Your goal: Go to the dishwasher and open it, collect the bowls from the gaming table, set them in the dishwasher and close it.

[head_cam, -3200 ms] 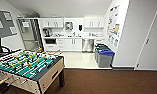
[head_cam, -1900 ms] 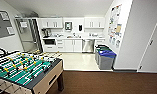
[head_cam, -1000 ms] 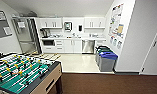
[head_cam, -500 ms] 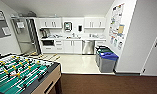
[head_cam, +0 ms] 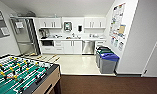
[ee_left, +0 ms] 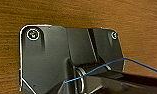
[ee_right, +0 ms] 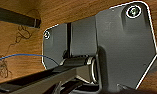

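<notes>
The dishwasher point(head_cam: 88, 47) stands under the white counter at the far end of the kitchen, its steel front closed. At the lower left is the gaming table point(head_cam: 47, 79), with a green field, rods and small figures. Pale shapes lie at the table's far end, too blurred to tell whether they are bowls. Both wrist views look past the robot's own dark plate at brown floor point(ee_left: 69, 15), and a thin blue cable point(ee_left: 104, 67) crosses in front.
Two grey bins point(head_cam: 107, 62) with blue and green lids stand by the right wall. A tall steel fridge point(head_cam: 24, 37) is at the back left. White cabinets point(head_cam: 69, 47) flank the dishwasher. Pale kitchen floor point(head_cam: 76, 65) meets the brown carpet point(head_cam: 106, 85) ahead.
The camera has moved forward. The kitchen looks nearer, and the gaming table has slid down and towards the left edge.
</notes>
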